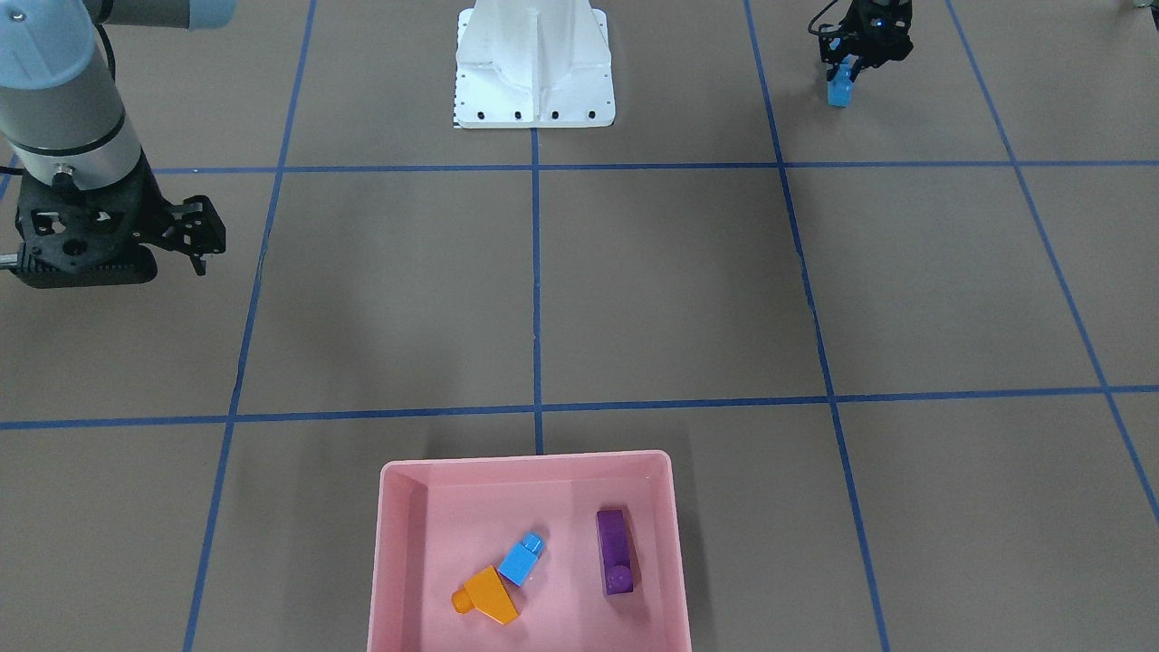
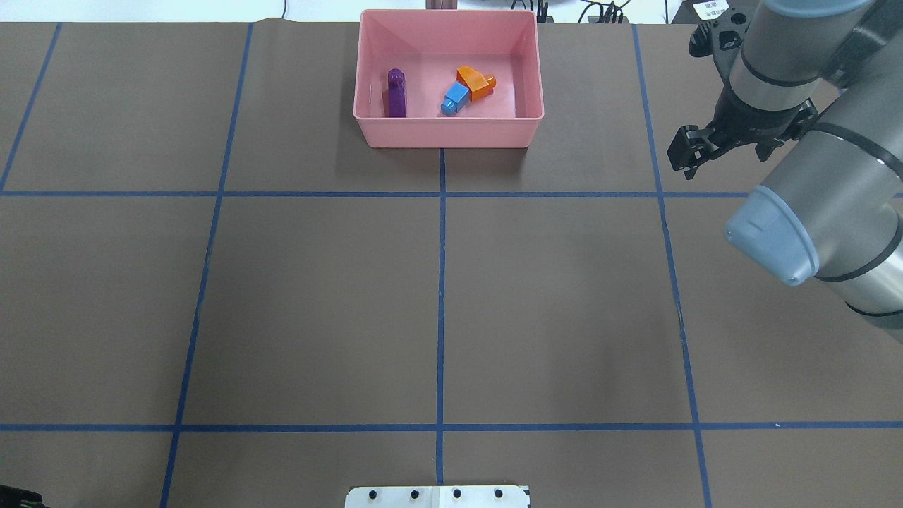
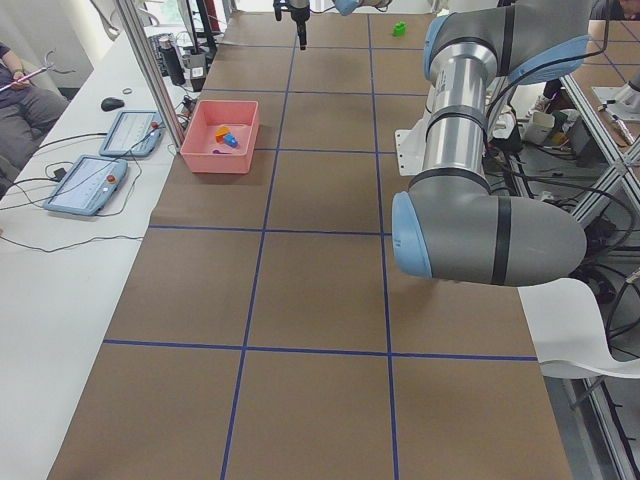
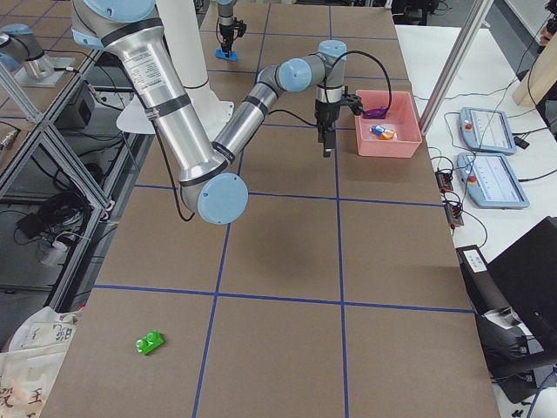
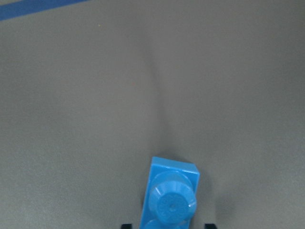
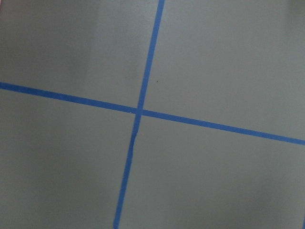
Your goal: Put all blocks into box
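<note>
The pink box (image 1: 525,459) (image 2: 451,137) holds the orange sloped block (image 1: 493,595), the small light-blue block (image 1: 521,560) and the purple oblong block (image 1: 616,551). My left gripper (image 1: 856,71) is closing on the long blue block (image 1: 840,89) (image 5: 169,198), which stands on end on the table, far from the box. The green block (image 4: 150,343) (image 3: 399,29) lies alone near the table's right end. My right gripper (image 1: 199,249) (image 2: 691,152) hangs empty beside the box. It looks open, and no fingers show in its wrist view.
The white base plate (image 1: 534,72) (image 2: 437,496) stands at the robot's edge of the table. Blue tape lines (image 6: 140,112) divide the brown table. A side bench with two tablets (image 3: 100,180) and metal posts runs behind the box.
</note>
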Controlling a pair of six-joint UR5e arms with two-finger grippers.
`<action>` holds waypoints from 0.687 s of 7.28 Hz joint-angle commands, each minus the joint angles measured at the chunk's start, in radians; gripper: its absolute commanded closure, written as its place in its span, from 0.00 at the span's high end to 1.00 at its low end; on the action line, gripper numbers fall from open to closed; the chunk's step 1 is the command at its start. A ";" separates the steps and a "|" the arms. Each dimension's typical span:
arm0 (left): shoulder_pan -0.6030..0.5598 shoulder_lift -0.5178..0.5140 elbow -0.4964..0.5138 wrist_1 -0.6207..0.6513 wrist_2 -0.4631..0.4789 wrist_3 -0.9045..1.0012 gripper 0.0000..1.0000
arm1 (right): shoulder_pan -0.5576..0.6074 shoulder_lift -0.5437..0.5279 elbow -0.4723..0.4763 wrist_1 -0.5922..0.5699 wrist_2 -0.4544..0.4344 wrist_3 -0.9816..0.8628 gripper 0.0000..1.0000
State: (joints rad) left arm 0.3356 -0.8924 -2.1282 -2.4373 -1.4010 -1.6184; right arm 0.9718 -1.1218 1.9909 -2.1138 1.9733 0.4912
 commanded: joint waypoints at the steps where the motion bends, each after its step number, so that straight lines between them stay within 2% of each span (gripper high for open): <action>1: -0.003 0.051 -0.060 0.000 -0.010 -0.005 0.00 | 0.101 -0.094 0.008 0.005 0.063 -0.188 1.00; 2: -0.007 0.108 -0.147 -0.002 -0.013 -0.033 0.00 | 0.140 -0.139 0.009 0.011 0.094 -0.272 1.00; 3: -0.036 0.127 -0.215 -0.002 -0.016 -0.052 0.00 | 0.165 -0.211 0.009 0.075 0.095 -0.323 1.00; 4: -0.156 0.106 -0.251 -0.006 -0.114 -0.043 0.00 | 0.191 -0.319 -0.001 0.213 0.099 -0.362 1.00; 5: -0.335 0.066 -0.266 -0.011 -0.300 -0.032 0.00 | 0.227 -0.370 -0.042 0.324 0.148 -0.400 1.00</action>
State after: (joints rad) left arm 0.1813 -0.7945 -2.3578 -2.4430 -1.5254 -1.6583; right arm 1.1561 -1.4040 1.9841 -1.9303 2.0796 0.1456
